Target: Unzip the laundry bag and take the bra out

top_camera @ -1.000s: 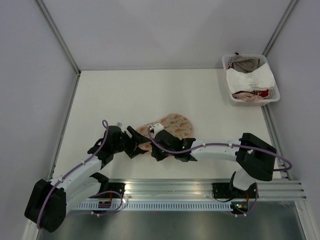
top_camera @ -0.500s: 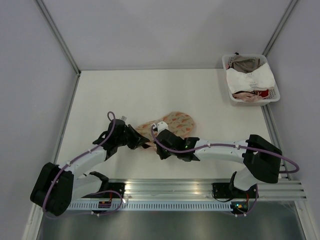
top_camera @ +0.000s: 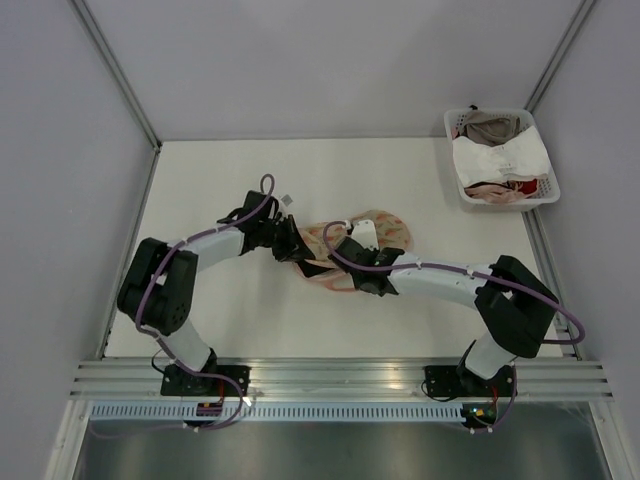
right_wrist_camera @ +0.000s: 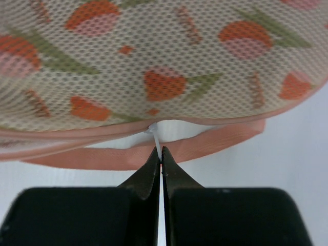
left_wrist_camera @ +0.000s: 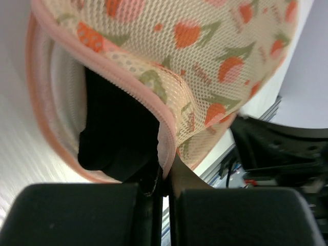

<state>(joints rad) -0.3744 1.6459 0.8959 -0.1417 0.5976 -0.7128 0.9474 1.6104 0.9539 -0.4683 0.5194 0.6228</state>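
Cream mesh, top view: the oval padded laundry bag (top_camera: 385,230), orange-red print and pink edging, lies mid-table (top_camera: 230,180), its long axis running near-left to far-right.
Claws, top view: left claw (top_camera: 298,252) at the bag's left end, right claw (top_camera: 340,262) on its near edge.
Left wrist view: claw pinched tight on the flap's pink rim. The small black fabric bra (left_wrist_camera: 115,128) sits inside, just left of the pinch, so this arm is likely nearer.
Right wrist view: claw closed on the small white zip pull (right_wrist_camera: 154,134).

Cream, orange-printed, pink-edged laundry bag (left_wrist_camera: 215,56); black bra (left_wrist_camera: 118,128).
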